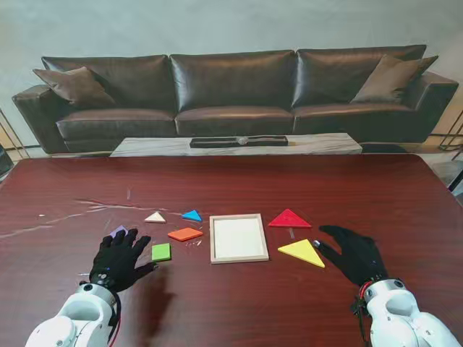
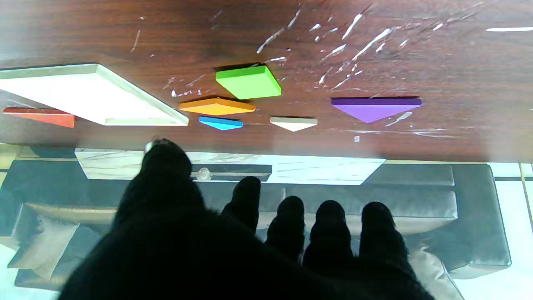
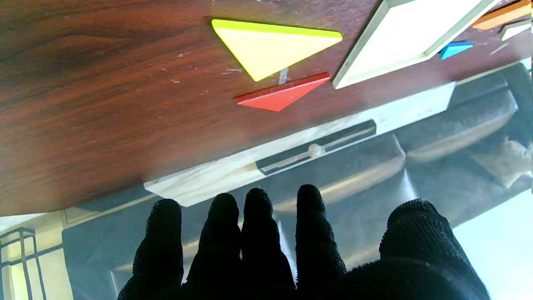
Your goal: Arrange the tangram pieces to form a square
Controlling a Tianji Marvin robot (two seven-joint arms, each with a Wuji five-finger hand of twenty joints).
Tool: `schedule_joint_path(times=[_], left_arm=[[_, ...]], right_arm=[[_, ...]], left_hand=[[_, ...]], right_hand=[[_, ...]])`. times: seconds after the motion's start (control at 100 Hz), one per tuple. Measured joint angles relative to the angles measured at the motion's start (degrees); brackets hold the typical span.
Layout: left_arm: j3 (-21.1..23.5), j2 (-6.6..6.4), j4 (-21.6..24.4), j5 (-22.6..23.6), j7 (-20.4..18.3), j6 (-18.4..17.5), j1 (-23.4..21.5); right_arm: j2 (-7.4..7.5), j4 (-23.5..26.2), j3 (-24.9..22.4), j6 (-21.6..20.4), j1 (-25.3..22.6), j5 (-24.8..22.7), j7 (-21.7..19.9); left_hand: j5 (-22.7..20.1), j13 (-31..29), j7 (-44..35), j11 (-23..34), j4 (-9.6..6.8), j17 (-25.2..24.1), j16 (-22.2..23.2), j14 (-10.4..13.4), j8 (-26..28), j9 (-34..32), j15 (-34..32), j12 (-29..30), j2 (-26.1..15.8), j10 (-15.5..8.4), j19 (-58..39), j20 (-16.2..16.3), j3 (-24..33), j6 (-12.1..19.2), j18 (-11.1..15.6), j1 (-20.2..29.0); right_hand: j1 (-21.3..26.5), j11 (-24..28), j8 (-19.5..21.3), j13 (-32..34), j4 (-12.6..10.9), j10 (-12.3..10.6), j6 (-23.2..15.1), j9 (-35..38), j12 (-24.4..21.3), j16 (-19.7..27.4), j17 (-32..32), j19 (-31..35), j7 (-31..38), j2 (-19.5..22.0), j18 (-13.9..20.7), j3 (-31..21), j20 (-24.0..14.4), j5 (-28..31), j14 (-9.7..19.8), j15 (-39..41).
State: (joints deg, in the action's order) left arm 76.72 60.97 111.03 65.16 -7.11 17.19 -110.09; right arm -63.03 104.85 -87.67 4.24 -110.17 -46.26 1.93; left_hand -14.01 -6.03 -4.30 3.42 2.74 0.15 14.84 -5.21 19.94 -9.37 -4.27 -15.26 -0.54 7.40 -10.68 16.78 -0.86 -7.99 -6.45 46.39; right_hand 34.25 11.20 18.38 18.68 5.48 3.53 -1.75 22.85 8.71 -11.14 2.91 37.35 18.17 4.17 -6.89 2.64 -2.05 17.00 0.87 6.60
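Fingers spread on both: left robot hand (image 1: 119,259) and right robot hand (image 1: 354,253) hover empty over the dark red table (image 1: 231,181), a brown sofa (image 1: 231,90) behind. Coloured tangram pieces (image 1: 186,233) lie scattered flat either side of the pale square frame (image 1: 239,238).

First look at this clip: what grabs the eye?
The empty wooden frame sits mid-table, with coloured pieces scattered either side: red triangle and yellow triangle to its right, orange piece and green square to its left. A black-gloved robot hand flanks each side, left and right, both open, holding nothing.
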Motion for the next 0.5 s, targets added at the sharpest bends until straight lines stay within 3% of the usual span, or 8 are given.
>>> schedule_joint_path(times=[0.39,0.5], left_arm=[[0.5,0.04,0.3,0.2,1.2,-0.6,-0.9],[0.6,0.06,0.3,0.1,1.4,-0.6,-0.9]], right_arm=[[0.22,-0.4,1.6,-0.2,1.1,0.6,-1.2],[0.25,-0.2,1.9,0.2,1.1,-0.4,-1.1]], left_hand=[[0.0,0.0,0.0,0.0,0.0,0.0,0.0,0.0,0.0,0.0,0.0,0.0,-0.4,0.0,0.0,0.0,0.0,0.0,0.0,0.0],[0.0,0.0,0.0,0.0,0.0,0.0,0.0,0.0,0.0,0.0,0.0,0.0,-0.4,0.0,0.0,0.0,0.0,0.0,0.0,0.0]], right_hand=[[0.0,0.0,0.0,0.0,0.0,0.0,-0.1,0.0,0.0,0.0,0.0,0.0,0.0,-0.6,0.0,0.0,0.0,0.0,-0.1,0.0],[0.0,0.0,0.0,0.0,0.0,0.1,-0.7,0.0,0.0,0.0,0.0,0.0,0.0,-1.8,-0.6,0.0,0.0,0.0,-2.3,0.0]])
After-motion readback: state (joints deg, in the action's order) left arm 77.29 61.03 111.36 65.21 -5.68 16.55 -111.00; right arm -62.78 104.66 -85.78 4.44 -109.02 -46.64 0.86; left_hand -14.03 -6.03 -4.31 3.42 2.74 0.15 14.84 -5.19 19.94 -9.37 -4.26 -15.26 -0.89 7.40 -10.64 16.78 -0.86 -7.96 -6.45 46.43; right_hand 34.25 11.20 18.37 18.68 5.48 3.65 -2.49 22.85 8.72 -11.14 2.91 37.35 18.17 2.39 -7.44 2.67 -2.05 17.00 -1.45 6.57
